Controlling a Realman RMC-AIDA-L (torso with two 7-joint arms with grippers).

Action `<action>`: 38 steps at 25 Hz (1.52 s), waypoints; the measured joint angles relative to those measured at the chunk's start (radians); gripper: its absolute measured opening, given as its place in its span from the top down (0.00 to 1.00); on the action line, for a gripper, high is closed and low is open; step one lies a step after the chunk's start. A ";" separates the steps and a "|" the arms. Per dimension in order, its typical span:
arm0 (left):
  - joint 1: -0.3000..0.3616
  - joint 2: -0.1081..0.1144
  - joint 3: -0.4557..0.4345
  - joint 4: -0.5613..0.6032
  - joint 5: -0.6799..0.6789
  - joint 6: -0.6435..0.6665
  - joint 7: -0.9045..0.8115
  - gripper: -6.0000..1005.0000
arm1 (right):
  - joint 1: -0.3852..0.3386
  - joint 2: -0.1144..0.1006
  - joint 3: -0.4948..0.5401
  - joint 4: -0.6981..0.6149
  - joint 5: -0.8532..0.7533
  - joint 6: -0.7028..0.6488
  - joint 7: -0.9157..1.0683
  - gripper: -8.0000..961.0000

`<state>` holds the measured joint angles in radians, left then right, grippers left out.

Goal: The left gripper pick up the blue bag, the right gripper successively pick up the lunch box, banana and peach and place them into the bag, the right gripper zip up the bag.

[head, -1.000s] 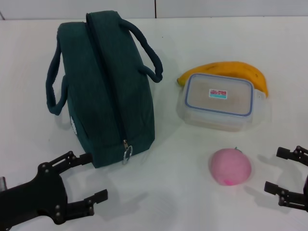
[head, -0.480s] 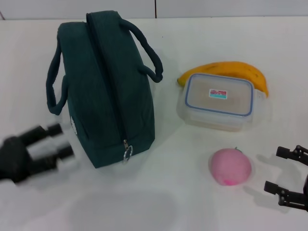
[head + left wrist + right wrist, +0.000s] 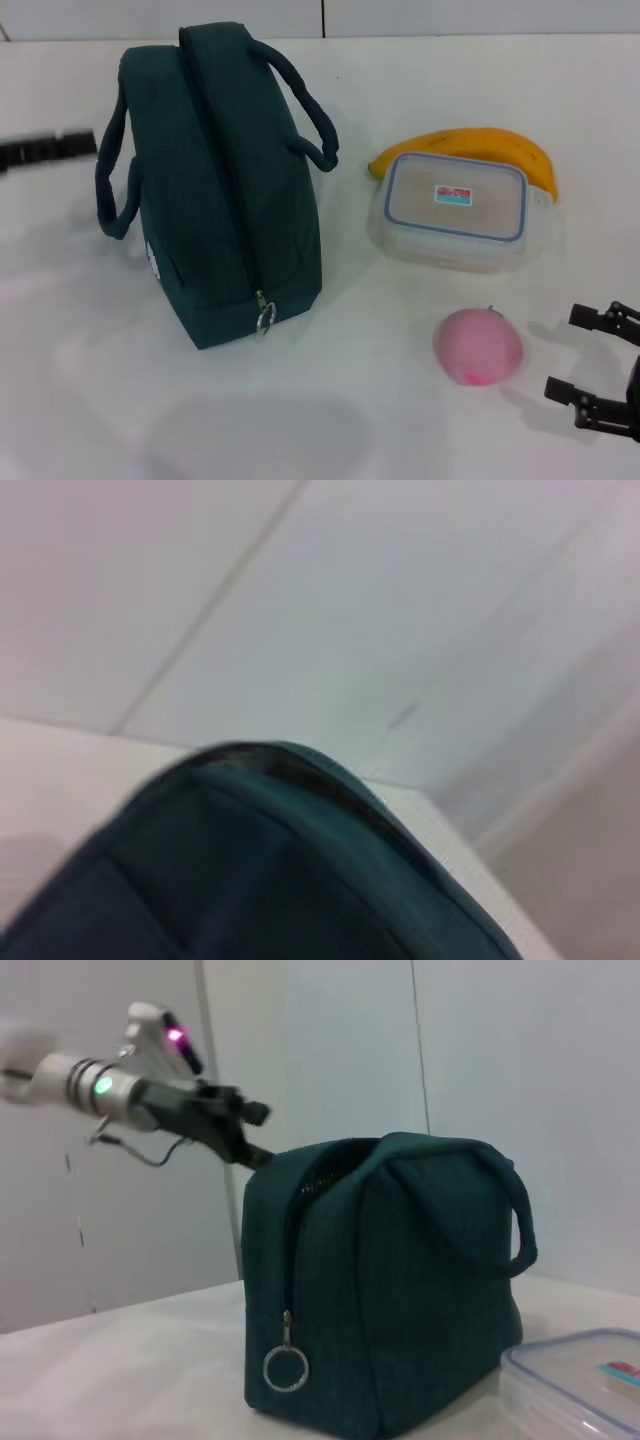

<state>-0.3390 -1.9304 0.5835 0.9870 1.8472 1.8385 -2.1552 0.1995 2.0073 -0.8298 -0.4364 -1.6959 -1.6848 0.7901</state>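
Right gripper (image 3: 598,362) low at the near right of the table (image 3: 420,400); fingers spread wide, nothing between them, touching nothing. It sits just beside the pink peach (image 3: 478,346), apart from it, in the same spot as a second ago.

Left gripper (image 3: 245,1130): seen from the right wrist view, it is raised, reaching toward the top of the bag (image 3: 215,180) on its far side; whether its fingers are apart or together I cannot tell. In the head view only a blurred dark streak at the left edge. A second ago it lay low at the near left with fingers spread; it has since swung up and away along the bag's left.

Bag upright, zipper open, pull ring (image 3: 264,318) hanging at the near end. Lunch box (image 3: 455,207) right of the bag, lid on; banana (image 3: 480,143) touching its far side. None of these has moved.
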 joint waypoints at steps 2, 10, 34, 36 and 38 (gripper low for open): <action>-0.050 0.008 0.002 0.083 0.068 -0.023 -0.155 0.11 | 0.002 0.000 0.000 0.008 0.000 -0.009 0.001 0.13; -0.281 0.040 0.049 0.123 0.316 -0.020 -0.454 0.11 | 0.006 0.001 -0.001 0.011 0.001 -0.012 0.001 0.13; -0.362 0.021 0.119 0.070 0.451 -0.069 -0.517 0.14 | 0.008 0.001 0.000 0.019 0.011 -0.036 0.001 0.15; -0.363 0.021 0.125 0.072 0.454 -0.069 -0.513 0.17 | 0.008 0.001 0.000 0.019 0.011 -0.036 0.001 0.15; -0.363 0.021 0.124 0.075 0.454 -0.070 -0.508 0.19 | 0.008 0.001 0.000 0.019 0.012 -0.037 0.001 0.15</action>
<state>-0.7017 -1.9097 0.7077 1.0622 2.3010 1.7687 -2.6633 0.2071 2.0079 -0.8298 -0.4173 -1.6843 -1.7220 0.7915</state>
